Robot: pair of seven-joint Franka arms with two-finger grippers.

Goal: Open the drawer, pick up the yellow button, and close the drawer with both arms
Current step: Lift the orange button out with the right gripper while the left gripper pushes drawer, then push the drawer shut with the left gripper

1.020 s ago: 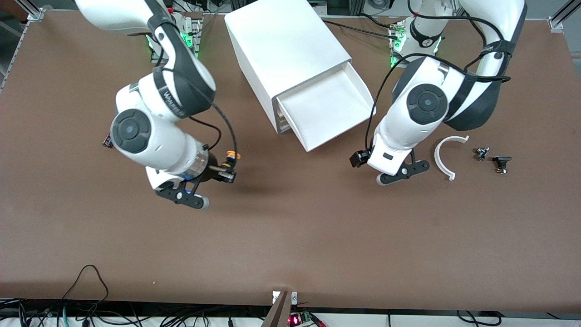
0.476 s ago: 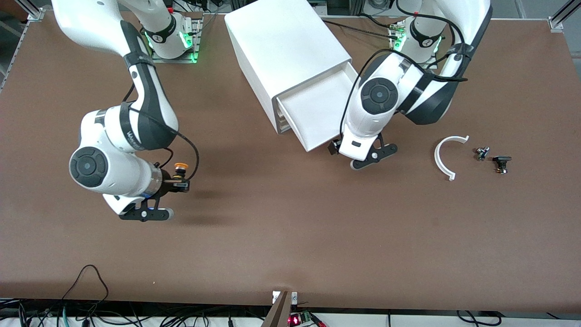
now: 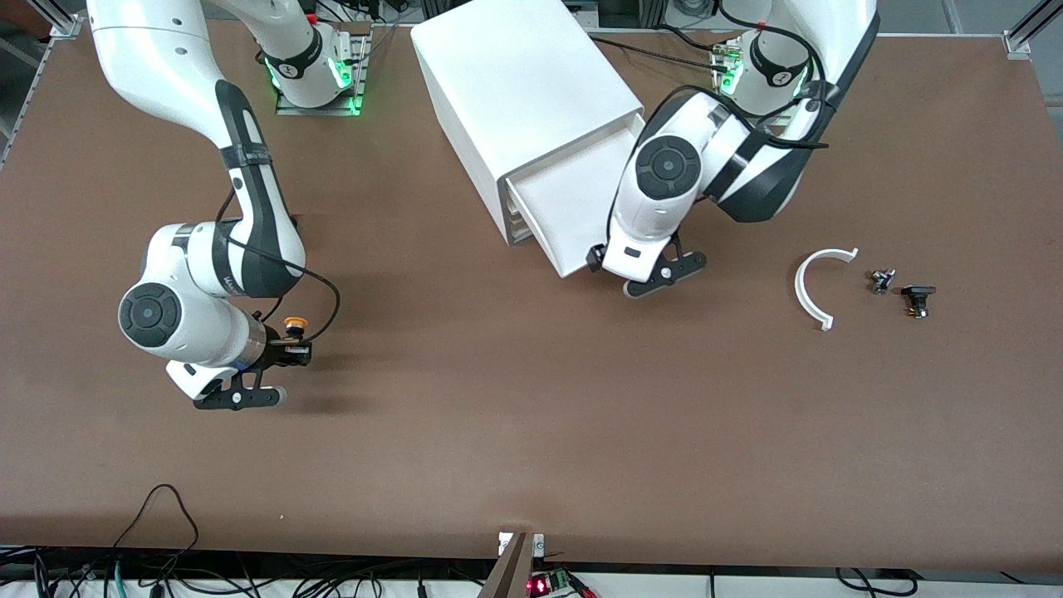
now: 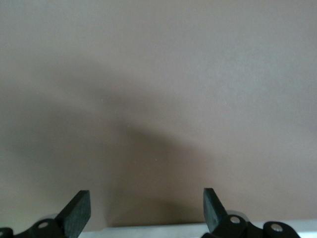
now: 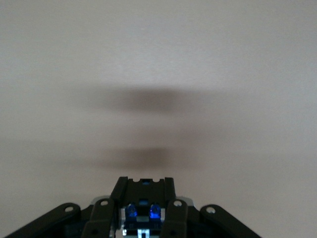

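The button sits pinched in my right hand, which is shut on it and hangs low over the bare brown worktop toward the right arm's end, well apart from the cabinet. In the front view only its round orange-red cap shows, with a hint of a yellow collar under it; the dark body is hidden between my black fingers. The right wrist view shows those fingers closed together with plain worktop under them, and the button itself is hard to make out there. I judge I am carrying it away from the cabinet to keep it clear while the closing is done.

Farther from the front camera, my left hand hangs at the front edge of the drawer, just beside its corner. Its fingers stand wide apart and grip nothing; the left wrist view shows worktop and a strip of the drawer's white edge between them. It looks placed there to push the front in, though I cannot tell whether it touches yet.

The drawer is the top one, pulled well out of the big white cabinet, a wide shallow white tray that looks empty.

Toward the left arm's end lie a white curved piece and two small dark parts, untouched.
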